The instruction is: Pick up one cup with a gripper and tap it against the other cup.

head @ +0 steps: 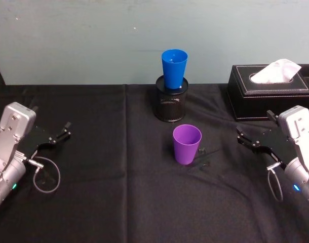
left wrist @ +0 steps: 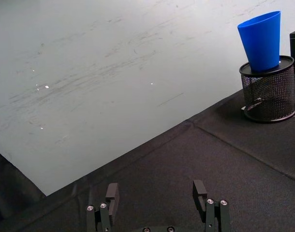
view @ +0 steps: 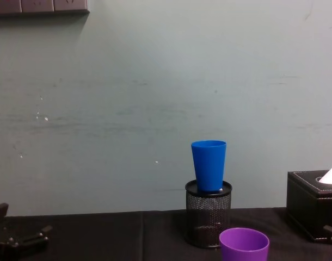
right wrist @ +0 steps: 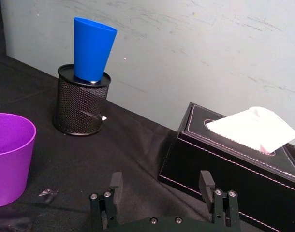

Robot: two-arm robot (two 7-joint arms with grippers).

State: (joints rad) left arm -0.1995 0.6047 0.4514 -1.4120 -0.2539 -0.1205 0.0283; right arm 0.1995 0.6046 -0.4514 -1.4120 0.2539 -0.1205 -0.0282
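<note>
Cups stand well apart from both grippers on the black cloth (head: 109,202). The purple cup (head: 187,144) sits upright and open-mouthed near the middle of the table, nearer the right arm than the left, with nothing touching it. Behind it, by the wall, the blue cup (head: 174,68) stands upright with its base set in the top of a black mesh pen holder (head: 170,105).

The right gripper (right wrist: 161,181) hangs low over the cloth at the right side, just in front of a black tissue box (head: 271,93). Its fingers (right wrist: 207,180) are spread wide with only cloth between them. In the right wrist view the purple cup lies off to one side of the gap, outside the fingers and clear of them.

The left gripper (left wrist: 156,193) rests at the far left, its fingers likewise wide apart and holding nothing; the blue cup and holder show far off beyond it.
</note>
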